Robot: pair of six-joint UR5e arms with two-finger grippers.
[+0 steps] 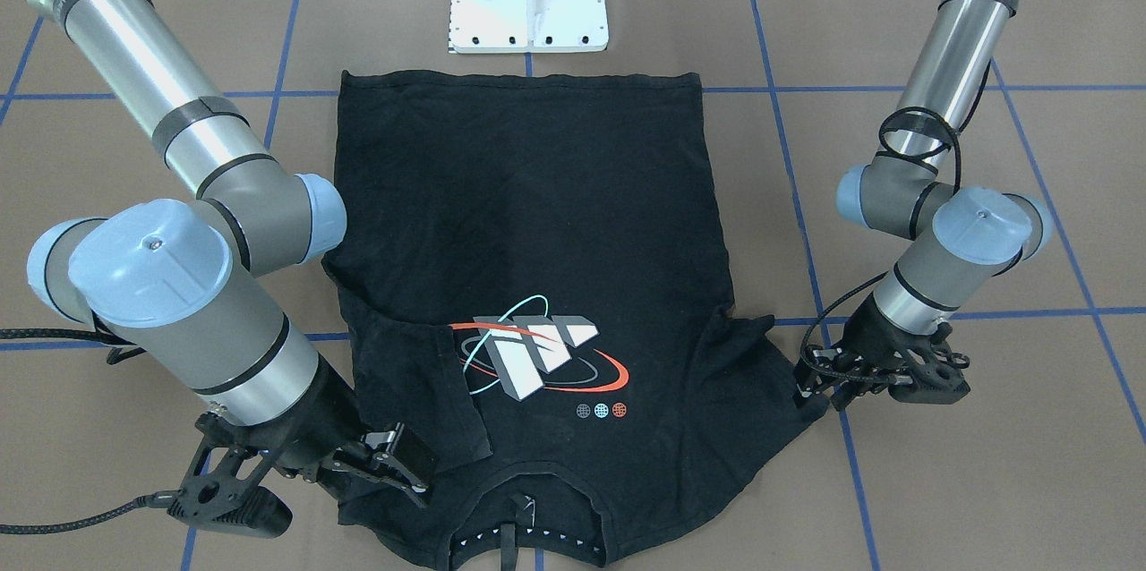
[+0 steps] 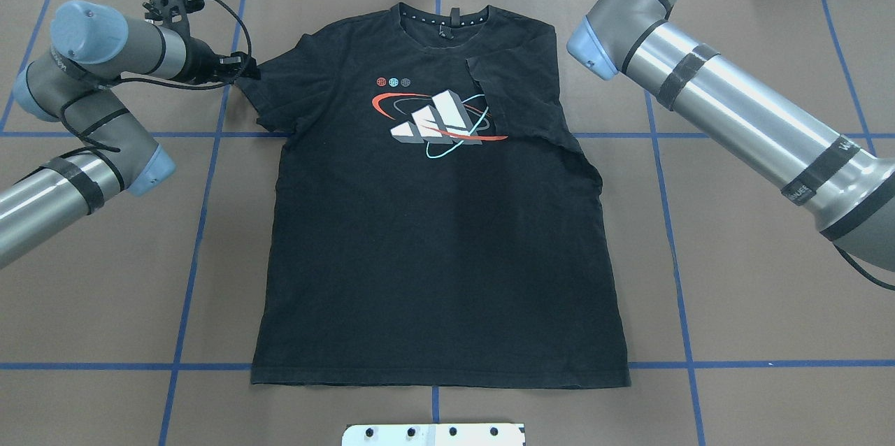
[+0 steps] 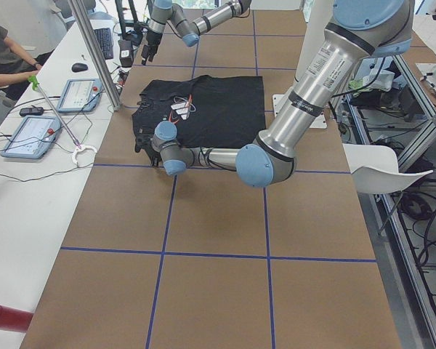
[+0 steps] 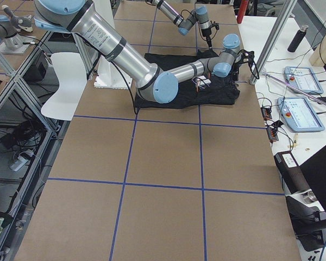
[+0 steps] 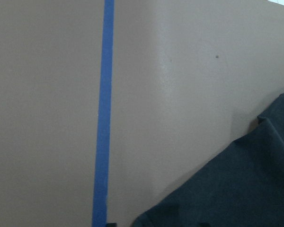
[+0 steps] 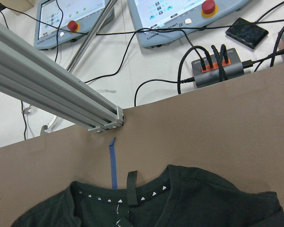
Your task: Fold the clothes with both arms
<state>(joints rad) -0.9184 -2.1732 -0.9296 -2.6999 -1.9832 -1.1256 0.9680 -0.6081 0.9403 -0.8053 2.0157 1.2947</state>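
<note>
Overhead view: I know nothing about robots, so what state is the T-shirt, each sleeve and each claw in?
T-shirt: spread flat, logo up, body not yet folded.
Right sleeve: folded in over the chest.
Left sleeve: lying out, unfolded.
Left gripper: at the left sleeve's edge; open or shut, cannot tell.
Right gripper: over the shoulder near the collar; cannot tell either.

Left arm [image 2: 49, 191]: comes in from the left, elbow folded back, wrist pointing steeply down and low at the far left. Left gripper [image 1: 816, 379] points inward; jaw spacing unreadable.

Right arm [image 1: 170, 97]: stretched long to the far right, wrist angled downward. Right gripper [image 1: 403, 464] sits higher than the left; jaw spacing unreadable.
</note>
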